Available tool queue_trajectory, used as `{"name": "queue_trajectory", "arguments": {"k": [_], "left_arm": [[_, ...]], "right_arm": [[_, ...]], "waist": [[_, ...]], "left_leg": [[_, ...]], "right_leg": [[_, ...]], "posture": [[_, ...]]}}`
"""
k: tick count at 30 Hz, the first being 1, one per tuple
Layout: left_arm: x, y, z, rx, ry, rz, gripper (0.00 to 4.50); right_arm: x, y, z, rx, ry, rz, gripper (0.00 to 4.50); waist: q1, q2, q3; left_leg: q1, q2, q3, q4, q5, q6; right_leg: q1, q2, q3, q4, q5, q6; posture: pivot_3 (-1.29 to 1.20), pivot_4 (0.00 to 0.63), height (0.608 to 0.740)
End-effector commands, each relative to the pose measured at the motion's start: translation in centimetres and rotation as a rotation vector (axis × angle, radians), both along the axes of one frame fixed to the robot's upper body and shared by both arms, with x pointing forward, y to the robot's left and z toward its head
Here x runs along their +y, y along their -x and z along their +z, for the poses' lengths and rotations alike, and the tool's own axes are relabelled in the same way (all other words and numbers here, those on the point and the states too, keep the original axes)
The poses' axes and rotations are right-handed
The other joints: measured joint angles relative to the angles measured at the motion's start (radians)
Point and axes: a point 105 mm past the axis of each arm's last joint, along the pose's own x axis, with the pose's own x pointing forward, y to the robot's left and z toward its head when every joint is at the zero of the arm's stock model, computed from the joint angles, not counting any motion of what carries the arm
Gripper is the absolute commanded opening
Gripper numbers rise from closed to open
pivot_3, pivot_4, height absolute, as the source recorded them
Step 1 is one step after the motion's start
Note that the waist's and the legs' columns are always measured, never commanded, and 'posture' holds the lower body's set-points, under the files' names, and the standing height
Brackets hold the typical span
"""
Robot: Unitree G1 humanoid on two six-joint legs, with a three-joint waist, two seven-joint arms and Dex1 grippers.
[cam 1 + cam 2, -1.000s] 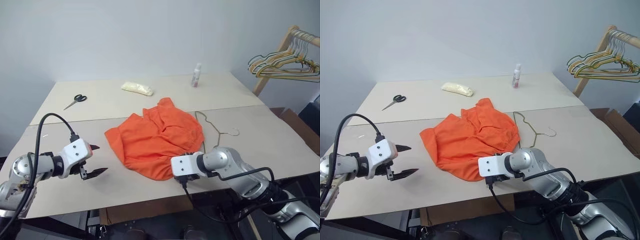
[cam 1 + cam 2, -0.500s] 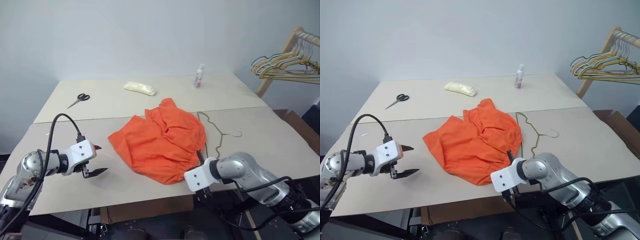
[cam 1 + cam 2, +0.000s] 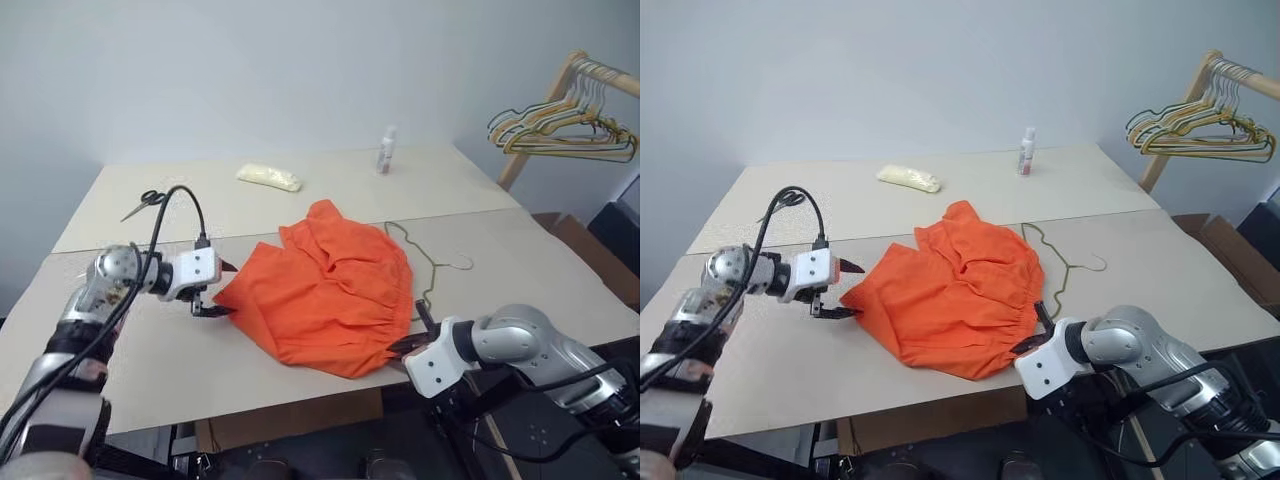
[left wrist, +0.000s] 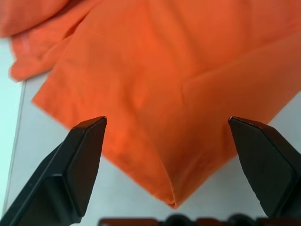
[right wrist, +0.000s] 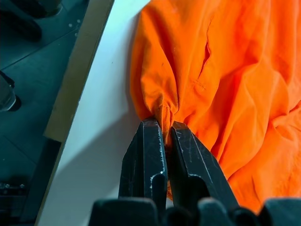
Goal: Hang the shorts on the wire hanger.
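- My right gripper (image 5: 162, 136) is clamped on a pinch of the gathered edge of the shorts (image 3: 330, 295), at the near side by the table's (image 3: 150, 360) front edge. That is the first real grip on the cloth, as far as I can judge.
- My left gripper (image 3: 218, 287) has its fingers (image 4: 82, 160) spread wide, one on each side of a corner of the shorts on their left side. Nothing is between them tightly; that corner lies flat on the table.
- The shorts lie spread and rumpled in the middle of the table, none of the cloth lifted clear.
- The wire hanger (image 3: 432, 268) lies flat on the table just beside the shorts' right edge, part of it tucked under the cloth. Neither gripper touches it.
- So I count the job as barely begun: one hold taken, a second lined up.
- Left to do: take the left corner, raise the shorts, get them onto the hanger.
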Motion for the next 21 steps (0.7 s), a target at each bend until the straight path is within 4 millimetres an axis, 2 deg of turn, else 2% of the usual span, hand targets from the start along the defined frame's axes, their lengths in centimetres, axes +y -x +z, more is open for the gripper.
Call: {"name": "queue_trajectory", "arguments": {"k": [1,8,13,16,19,21], "left_arm": [[-0.1,-0.8,0.4,0.016,-0.066,-0.06,4.5],[-0.7,-0.7,-0.4,0.184,-0.097,-0.112,4.5],[-0.9,-0.8,-0.7,0.213,-0.104,-0.112,4.5],[-1.0,-0.9,-0.6,0.197,-0.095,-0.119,3.9],[-1.2,-1.1,0.1,0.183,-0.045,-0.116,2.96],[-0.7,-0.9,0.4,0.186,-0.056,-0.119,2.31]], "right_arm": [[0.3,-0.6,1.0,-0.054,-0.012,0.012,0.03],[0.7,-0.3,0.7,-0.044,-0.026,0.004,0.03],[0.9,-0.4,0.6,-0.044,-0.025,-0.005,0.03],[0.9,-0.4,0.7,-0.046,-0.028,-0.011,0.0],[0.7,-0.5,0.7,-0.049,-0.02,-0.017,0.0],[0.6,-0.6,0.7,-0.049,-0.015,-0.02,0.0]], "waist": [[-0.001,0.0,0.0],[-0.005,0.0,0.0],[-0.017,-0.001,0.0],[-0.023,-0.001,0.0],[-0.026,-0.001,0.0],[-0.026,-0.001,0.0]], "left_leg": [[0.0,0.0,0.0,0.001,0.0,0.0],[-0.003,0.0,0.001,0.005,-0.002,0.003],[-0.008,0.001,-0.001,0.011,-0.003,0.005],[-0.01,0.001,-0.001,0.013,-0.003,0.006],[-0.011,0.001,-0.001,0.014,-0.004,0.006],[-0.011,0.001,-0.001,0.014,-0.004,0.007]], "right_leg": [[0.0,0.0,0.0,0.0,0.0,0.0],[-0.001,0.0,0.001,0.0,0.0,0.0],[-0.003,0.0,0.0,0.001,0.0,0.001],[-0.003,-0.001,-0.001,0.001,0.001,0.002],[-0.004,-0.001,0.0,0.002,0.001,0.003],[-0.004,-0.001,-0.001,0.002,0.002,0.003]], "posture": [[0.04,0.0,0.74],[0.02,0.0,0.74],[0.02,0.0,0.74],[0.01,0.0,0.74],[0.01,0.0,0.74],[0.01,0.0,0.74]]}}
